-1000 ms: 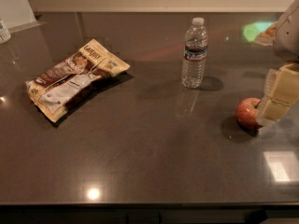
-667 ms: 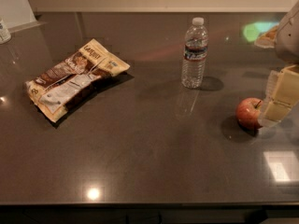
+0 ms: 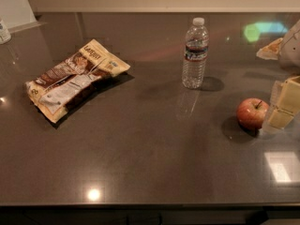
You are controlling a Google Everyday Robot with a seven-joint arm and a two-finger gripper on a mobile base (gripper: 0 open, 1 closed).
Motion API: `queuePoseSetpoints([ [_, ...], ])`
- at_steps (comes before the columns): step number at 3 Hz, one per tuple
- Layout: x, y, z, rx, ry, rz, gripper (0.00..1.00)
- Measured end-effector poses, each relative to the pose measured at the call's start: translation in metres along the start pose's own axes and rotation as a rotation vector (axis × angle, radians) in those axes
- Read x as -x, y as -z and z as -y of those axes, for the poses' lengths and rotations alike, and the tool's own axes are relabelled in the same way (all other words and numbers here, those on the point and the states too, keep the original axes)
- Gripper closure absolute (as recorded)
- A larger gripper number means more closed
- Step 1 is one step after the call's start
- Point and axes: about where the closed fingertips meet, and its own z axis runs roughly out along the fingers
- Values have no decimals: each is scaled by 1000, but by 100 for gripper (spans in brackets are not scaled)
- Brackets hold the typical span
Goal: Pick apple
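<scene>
The apple (image 3: pixel 251 112) is small, round and red with yellowish patches and a short dark stem. It sits on the dark countertop (image 3: pixel 150 144) at the right. My gripper (image 3: pixel 284 104), cream-coloured, comes in from the right edge and sits right next to the apple's right side, well above the surface. Part of the gripper is cut off by the frame edge.
A clear water bottle (image 3: pixel 195 53) with a white cap stands upright behind and to the left of the apple. A brown and yellow snack bag (image 3: pixel 75 78) lies flat at the left. A pale finger of my gripper is at the far right. A white container (image 3: pixel 4 31) stands at the far left.
My gripper has shifted slightly to the right and down beside the apple. The apple, bottle and snack bag have not moved.
</scene>
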Motion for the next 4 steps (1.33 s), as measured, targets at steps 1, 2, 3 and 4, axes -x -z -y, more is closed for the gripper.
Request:
queuePoseSetpoints([
  [1,-16,-22,3,23,-4,34,0],
  [2,-29,-43,4,43,-11,69,0],
  [3,-38,-58,4,59,-24,90,0],
  [4,-42,-67,5,70,-36,98,0],
])
